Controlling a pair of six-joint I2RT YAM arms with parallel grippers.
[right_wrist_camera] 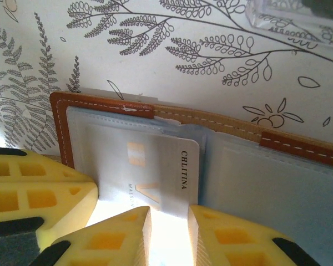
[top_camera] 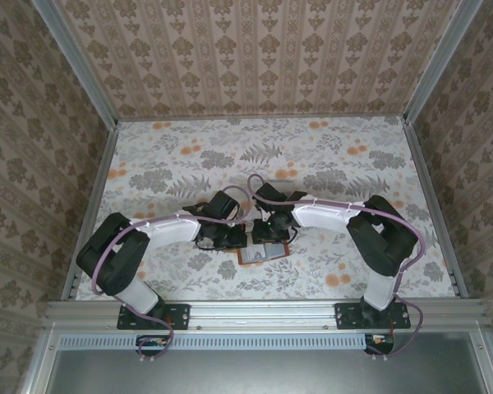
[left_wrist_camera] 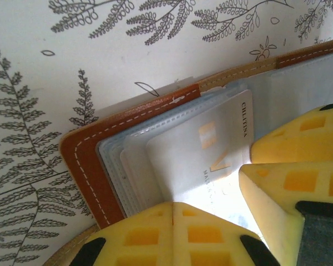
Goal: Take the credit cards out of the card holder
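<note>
Showing card holder (top_camera: 263,253) open on fern-print worktop (top_camera: 329,164) w/ wallpaper walls (top_camera: 255,57) around.
Closed left claw (left_wrist_camera: 172,213) has tips on holder; right claw (right_wrist_camera: 168,216) narrow apart over pale card (right_wrist_camera: 155,160).

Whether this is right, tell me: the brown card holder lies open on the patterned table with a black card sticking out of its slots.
Only the colour is wrong: the card sticking out of the slots of the brown card holder, open on the patterned table, is pale, not black. The right wrist view shows it.
</note>
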